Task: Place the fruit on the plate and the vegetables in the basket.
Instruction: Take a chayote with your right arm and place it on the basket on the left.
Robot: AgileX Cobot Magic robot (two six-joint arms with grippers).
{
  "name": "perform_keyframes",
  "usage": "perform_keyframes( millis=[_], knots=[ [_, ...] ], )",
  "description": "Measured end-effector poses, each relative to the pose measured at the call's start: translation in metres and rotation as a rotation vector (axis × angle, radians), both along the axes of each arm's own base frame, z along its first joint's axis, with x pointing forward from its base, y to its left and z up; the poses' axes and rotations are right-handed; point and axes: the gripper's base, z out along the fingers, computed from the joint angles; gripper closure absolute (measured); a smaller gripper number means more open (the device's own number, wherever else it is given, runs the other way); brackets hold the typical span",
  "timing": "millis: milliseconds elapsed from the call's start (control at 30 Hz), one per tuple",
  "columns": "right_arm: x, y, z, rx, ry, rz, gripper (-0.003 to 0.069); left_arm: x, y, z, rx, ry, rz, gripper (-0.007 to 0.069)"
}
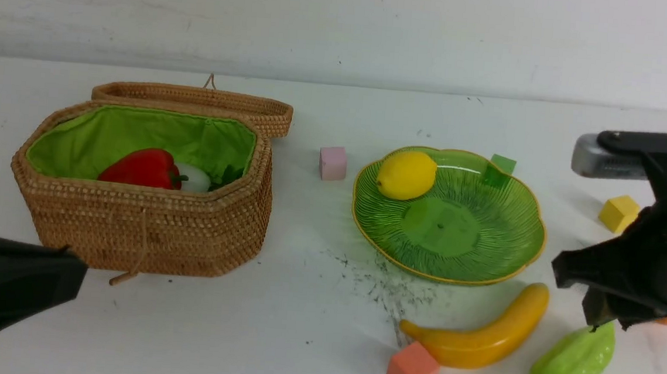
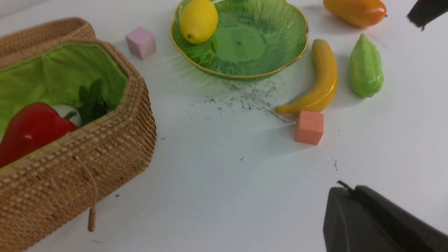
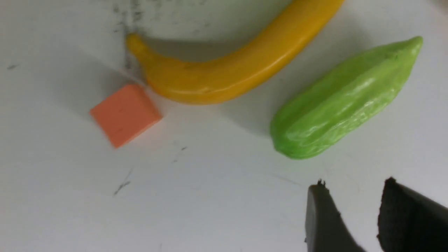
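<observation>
Front view: I saw the lemon [image 1: 406, 174] on the plate [image 1: 511, 246]; pepper [image 1: 144, 168] and radish [image 1: 196, 178] in the basket [image 1: 148, 233]; banana [image 1: 482, 332], gourd [image 1: 572, 362] and mango [image 2: 355, 11] lay loose
Right gripper [image 3: 353, 183]: parted, empty, near the gourd
Left gripper [image 2: 344, 190]: clenched on nothing, near the basket
Risk: I judged the glossy gourd could slip from a shallow pinch and shove the banana into the orange cube [image 1: 413, 370]; the basket sat well apart, so a carry might drop it
</observation>
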Motion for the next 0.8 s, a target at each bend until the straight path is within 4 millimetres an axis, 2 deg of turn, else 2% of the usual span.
perform_keyframes(
  millis=[33, 133, 167, 200, 300, 367, 500, 633, 800],
  knots=[
    [0.002, -0.001, -0.001, -0.001, 0.003, -0.005, 0.0404, 0.0, 0.0, 0.0, 0.001, 0.0, 0.0, 0.0638],
    [0.026, -0.02, -0.024, 0.021, 0.061, -0.144, 0.0375, -0.002, 0.001, 0.001, -0.004, -0.011, -0.002, 0.0638],
    [0.026, -0.02, -0.024, 0.021, 0.061, -0.144, 0.0375, -0.002, 0.001, 0.001, -0.004, -0.011, -0.002, 0.0638],
    [0.036, -0.027, -0.036, 0.046, 0.097, -0.199, 0.0343, -0.002, 0.001, 0.001, -0.005, -0.012, -0.002, 0.0638],
    [0.044, -0.033, -0.049, 0.057, 0.136, -0.237, 0.0304, -0.002, 0.001, 0.001, -0.005, -0.013, -0.002, 0.0638],
    [0.056, -0.041, -0.064, 0.069, 0.158, -0.281, 0.0237, -0.002, 0.001, 0.001, -0.006, -0.014, -0.002, 0.0638],
    [0.068, -0.043, -0.087, 0.104, 0.202, -0.326, 0.015, -0.002, 0.001, 0.001, -0.006, -0.015, -0.002, 0.0638],
    [0.075, -0.041, -0.11, 0.102, 0.266, -0.338, 0.0119, -0.001, 0.001, 0.002, -0.009, -0.02, -0.001, 0.0638],
    [0.083, -0.04, -0.14, 0.085, 0.323, -0.348, 0.0122, -0.001, 0.001, 0.002, -0.009, -0.019, -0.001, 0.0638]
  ],
)
